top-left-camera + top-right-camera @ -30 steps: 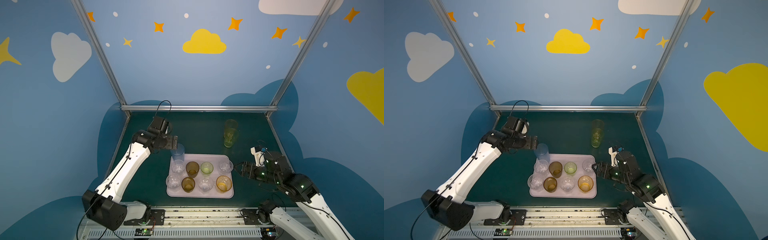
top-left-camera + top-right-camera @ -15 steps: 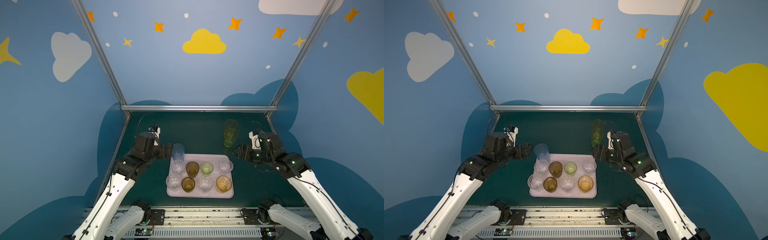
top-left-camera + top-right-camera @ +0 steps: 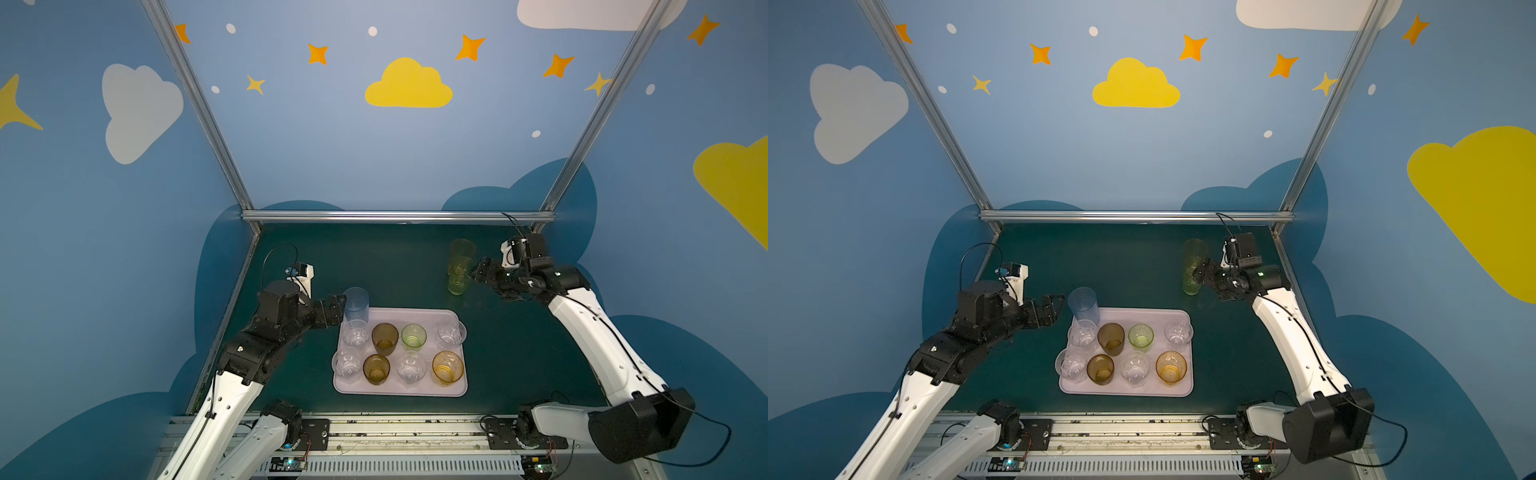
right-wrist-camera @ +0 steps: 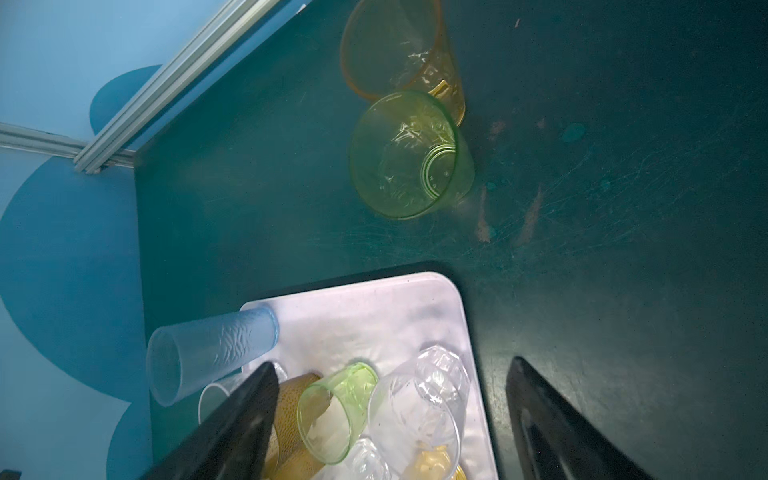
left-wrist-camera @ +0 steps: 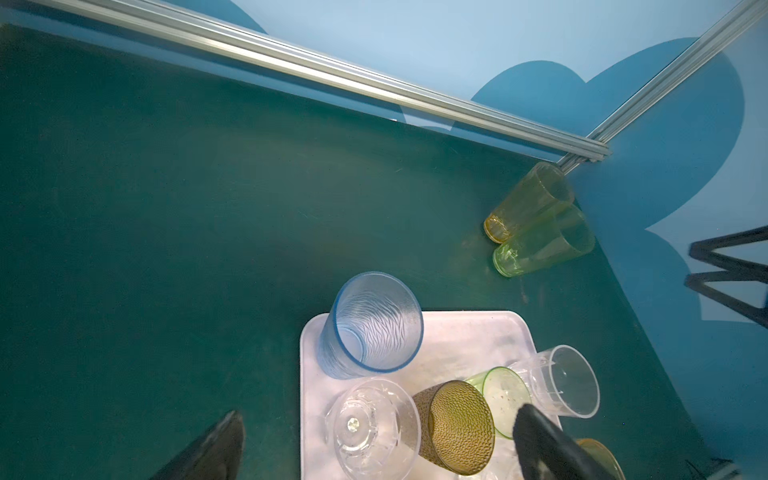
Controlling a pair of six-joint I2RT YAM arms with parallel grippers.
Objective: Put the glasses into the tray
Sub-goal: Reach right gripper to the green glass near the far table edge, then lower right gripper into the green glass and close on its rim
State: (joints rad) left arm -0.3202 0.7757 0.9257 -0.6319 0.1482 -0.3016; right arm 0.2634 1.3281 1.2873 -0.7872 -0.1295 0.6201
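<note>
Both top views: right pincer (image 3: 477, 271), wide open and empty, has reached the tall yellow-green see-through tumbler (image 3: 458, 279) on the worktop (image 3: 374, 257); left pincer (image 3: 1054, 311), open, empty, has quit the tall pale-blue tumbler (image 3: 356, 305) standing on the flat lilac-pink tray (image 3: 399, 392). Right wrist view separates an orange tumbler (image 4: 399, 50) behind: two remain.

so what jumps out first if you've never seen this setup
The pale lilac tray, front and centre, crowded with eight short glasses plus a tall pale blue tumbler in its far-left corner. Next, a yellow-green glass and an orange glass standing off the tray at the far right, the open right gripper close beside them.
</note>
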